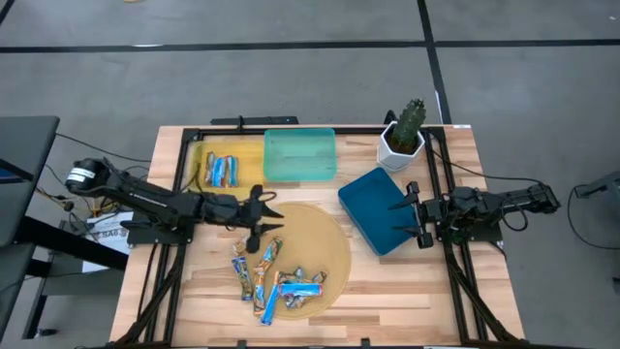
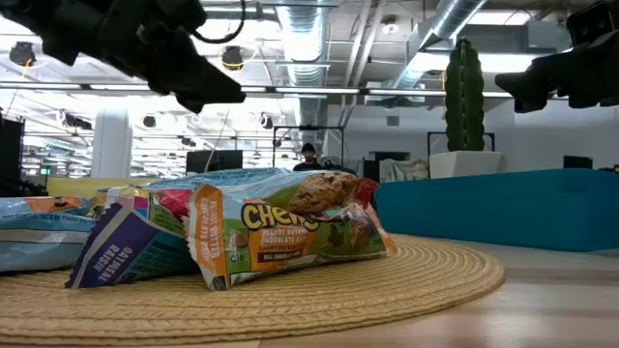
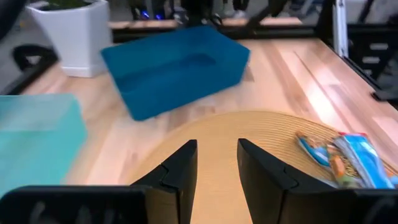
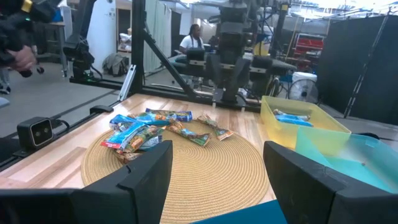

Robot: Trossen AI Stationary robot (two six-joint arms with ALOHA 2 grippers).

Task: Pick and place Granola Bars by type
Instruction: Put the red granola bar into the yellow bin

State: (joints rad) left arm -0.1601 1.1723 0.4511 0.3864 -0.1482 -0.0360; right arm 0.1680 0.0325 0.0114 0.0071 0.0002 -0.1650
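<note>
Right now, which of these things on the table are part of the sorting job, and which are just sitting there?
Part of the job:
- granola bars on the round woven mat
- yellow tray, already holding bars
- teal tray
- dark blue tray
- left pincer, open over the mat

Just sitting there:
- potted cactus

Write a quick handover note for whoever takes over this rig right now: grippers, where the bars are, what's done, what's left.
Left gripper: empty, part open, above the woven mat near the pile.
Right gripper: open, empty, waiting at the dark blue tray.
Done: a few blue-wrapped bars lie in the yellow tray.
Left: the mixed pile of granola bars on the mat is unsorted; the teal tray and dark blue tray look empty.
</note>
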